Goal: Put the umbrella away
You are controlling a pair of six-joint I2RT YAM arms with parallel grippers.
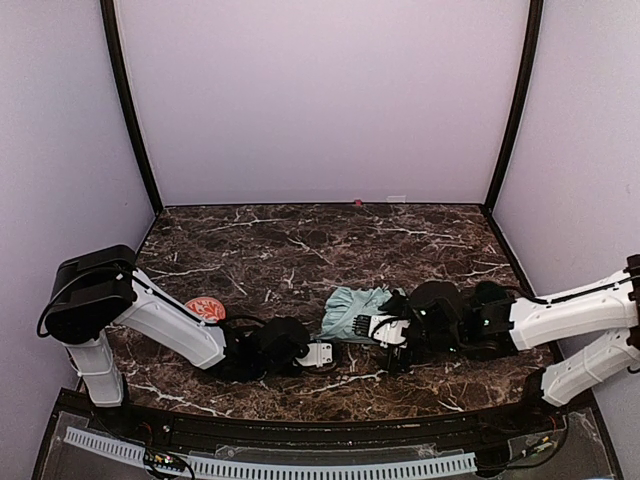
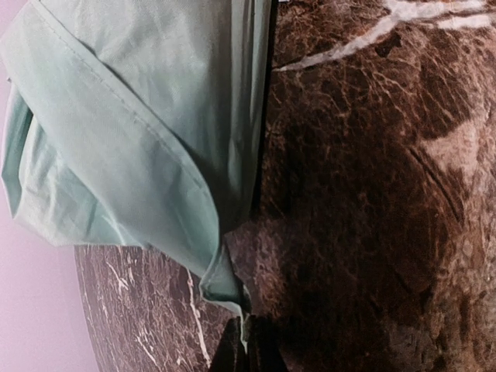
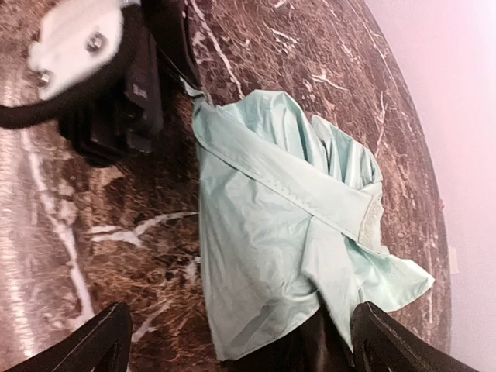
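layout | umbrella (image 1: 352, 312) lies on table (image 1: 300, 240), centre, toward near edge; left gripper (image 1: 322, 353) at its near-left corner; right gripper (image 1: 378, 328) at its right end, straddling it | disc (image 1: 207, 309) far left, behind left arm (image 1: 170, 325), well apart from umbrella

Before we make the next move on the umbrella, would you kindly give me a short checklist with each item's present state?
1. Left pincer shut on a corner of the umbrella fabric: ok.
2. Right pincer open, with a finger on either side of the fabric's near end: ok.
3. Fabric gathered neatly: not ok. It lies loose and crumpled on the table.
4. Shaft and handle located: cannot tell. Neither shows plainly under the fabric.
5. Red round object out of the way: ok. It lies apart from the umbrella, beside the left arm.
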